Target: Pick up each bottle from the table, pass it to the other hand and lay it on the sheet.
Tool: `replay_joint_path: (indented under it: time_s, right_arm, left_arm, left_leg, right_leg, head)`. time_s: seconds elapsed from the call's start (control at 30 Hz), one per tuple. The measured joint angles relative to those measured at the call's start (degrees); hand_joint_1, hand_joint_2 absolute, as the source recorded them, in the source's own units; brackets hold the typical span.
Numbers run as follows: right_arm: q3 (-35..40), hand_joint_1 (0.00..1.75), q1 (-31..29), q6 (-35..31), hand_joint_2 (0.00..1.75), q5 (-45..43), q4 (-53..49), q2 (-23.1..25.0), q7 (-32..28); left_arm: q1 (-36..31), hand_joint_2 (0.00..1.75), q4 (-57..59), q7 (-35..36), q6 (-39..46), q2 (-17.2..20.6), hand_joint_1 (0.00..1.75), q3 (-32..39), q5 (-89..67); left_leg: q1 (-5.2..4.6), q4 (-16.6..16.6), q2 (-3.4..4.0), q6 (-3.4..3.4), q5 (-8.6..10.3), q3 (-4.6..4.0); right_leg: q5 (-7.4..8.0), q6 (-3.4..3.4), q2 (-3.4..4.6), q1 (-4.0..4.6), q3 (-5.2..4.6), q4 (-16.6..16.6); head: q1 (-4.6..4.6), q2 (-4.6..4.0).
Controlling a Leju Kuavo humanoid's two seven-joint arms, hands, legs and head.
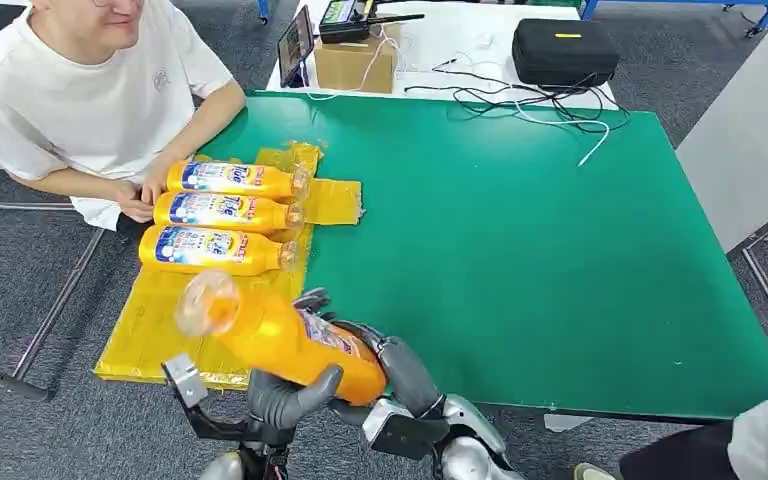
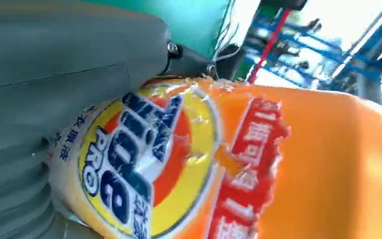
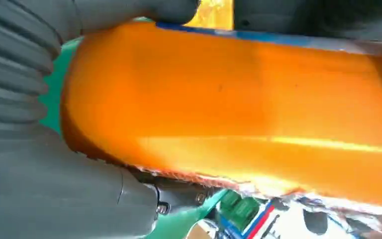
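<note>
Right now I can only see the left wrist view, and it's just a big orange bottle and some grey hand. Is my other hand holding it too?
Observer: No. In the head view the right hand is letting go of the bottle near its base, and the left hand grips it from below.
Operator: Are any on the sheet already?
Observer: Three bottles lie side by side on the yellow sheet, caps towards the table's middle.
Operator: Is anyone close?
Observer: A person's hand rests beside those bottles, at the sheet's far end.
</note>
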Motion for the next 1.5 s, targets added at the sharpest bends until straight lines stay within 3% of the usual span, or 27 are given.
replay_joint_path:
  time_s: [0.53, 0.83, 1.37, 1.5]
  right_arm:
    - [-3.91, 0.00, 6.25, -11.78, 0.00, -4.53, -2.84, 2.19, -4.57]
    - [-7.24, 0.00, 7.00, -17.29, 0.00, -7.41, -5.33, 5.27, -8.15]
    - [-9.35, 0.00, 7.03, -18.03, 0.00, -7.78, -6.47, 5.81, -8.54]
    - [-10.20, 0.00, 7.03, -19.03, 0.00, -7.63, -6.49, 5.79, -8.74]
  left_arm:
    - [-2.30, 1.75, 0.41, 5.77, 6.67, -0.85, 1.75, 1.92, -2.06]
    - [-4.73, 1.75, 2.41, 4.91, 20.46, 1.16, 1.75, 6.89, -20.05]
    - [-7.48, 1.75, 7.98, 4.65, 20.61, 2.60, 1.75, 11.19, -23.33]
    - [-8.96, 1.75, 9.57, 6.33, 28.98, 3.47, 1.75, 11.34, -37.31]
  left_leg:
    - [0.00, 0.00, 0.01, 0.00, 0.00, -0.05]
    - [0.02, 0.00, 0.03, -0.01, 0.00, -0.05]
    - [0.01, 0.00, 0.05, 0.00, 0.00, -0.06]
    - [0.02, 0.00, 0.04, 0.00, 0.02, -0.05]
  right_leg:
    - [-0.01, 0.00, 0.00, 0.00, -0.01, 0.00]
    - [-0.01, -0.01, 0.00, 0.01, -0.04, 0.01]
    - [-0.01, -0.01, 0.01, 0.01, -0.07, 0.00]
    - [-0.01, -0.01, 0.00, 0.01, -0.06, 0.01]
  head:
    - [-0.02, -0.02]
    - [0.00, -0.02]
    - [-0.02, 0.00]
    - [0.00, 0.00]
